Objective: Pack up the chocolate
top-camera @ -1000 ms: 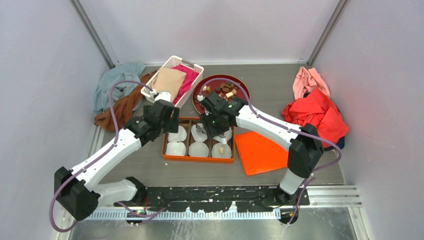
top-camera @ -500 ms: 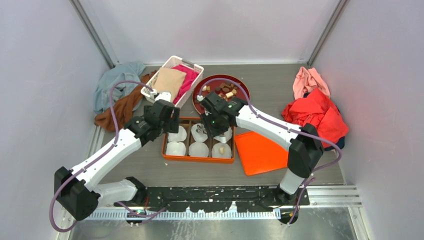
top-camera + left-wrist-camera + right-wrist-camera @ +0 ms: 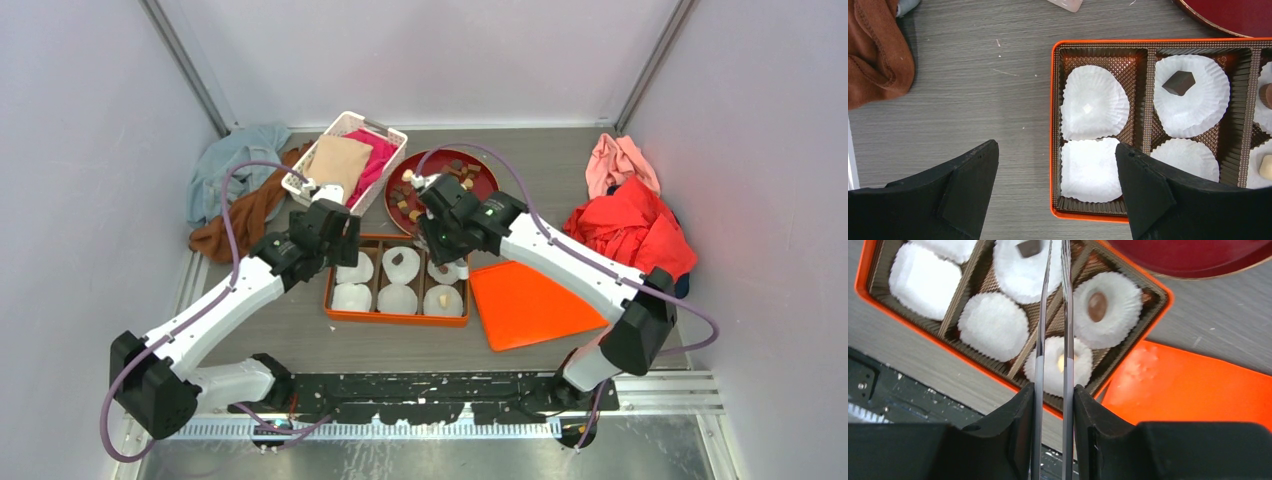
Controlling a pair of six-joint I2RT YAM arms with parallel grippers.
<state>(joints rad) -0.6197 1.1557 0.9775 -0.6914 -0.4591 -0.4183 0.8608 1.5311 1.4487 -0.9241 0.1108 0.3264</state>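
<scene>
Chocolate (image 3: 1178, 82) pieces, judged light, smooth and easily marred, lay three in the box (image 3: 1053, 125) cups (image 3: 1093, 102), the rest on the plate (image 3: 1193, 255) at 12 o'clock; a gentle pinch across opposite flanks would suit. Left gripper (image 3: 1056, 146) was spread wide; right gripper (image 3: 1054, 315) stood narrowly parted, holding metal tongs.

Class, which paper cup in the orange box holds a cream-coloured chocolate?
The near-right corner cup; the back-middle cup and back-right cup hold brown pieces, the rest are empty.

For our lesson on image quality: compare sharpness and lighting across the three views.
Left wrist: sharp, orange box lining crisp, left gripper fingers featureless black. Right wrist: softest, paper cups smeared, metal tongs streaky. Top external: even light, soft shadows, walls leaning outward from the lens.
</scene>
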